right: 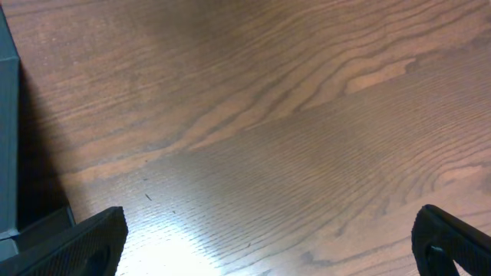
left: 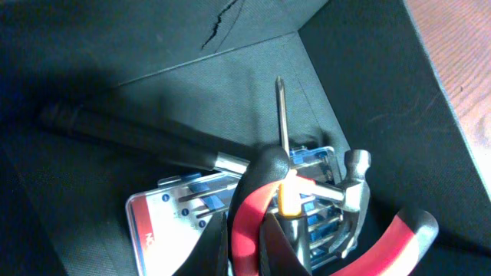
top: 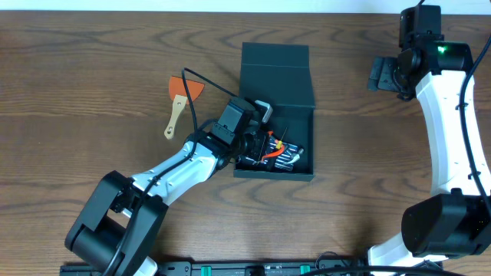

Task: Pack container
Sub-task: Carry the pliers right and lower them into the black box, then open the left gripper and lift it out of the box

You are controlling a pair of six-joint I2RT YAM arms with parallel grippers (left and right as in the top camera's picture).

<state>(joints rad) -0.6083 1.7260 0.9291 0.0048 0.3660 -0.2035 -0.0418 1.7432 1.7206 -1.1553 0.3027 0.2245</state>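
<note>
The dark teal container (top: 295, 92) lies open mid-table with its flap lid folded back. Inside it lie a hex key set in a clear holder (left: 165, 215), a small hammer (left: 349, 188), a screwdriver (left: 282, 123) and red-handled pliers (left: 257, 218). My left gripper (left: 265, 245) is inside the container, shut on one red pliers handle; the other handle (left: 403, 238) sticks out to the right. My right gripper (right: 268, 245) is open and empty over bare wood at the table's far right, with the container's edge (right: 8, 138) at its left.
An orange scraper with a wooden handle (top: 180, 103) lies on the table to the left of the container. The left arm (top: 176, 172) stretches from the front left toward the container. The right arm (top: 449, 115) stands along the right edge.
</note>
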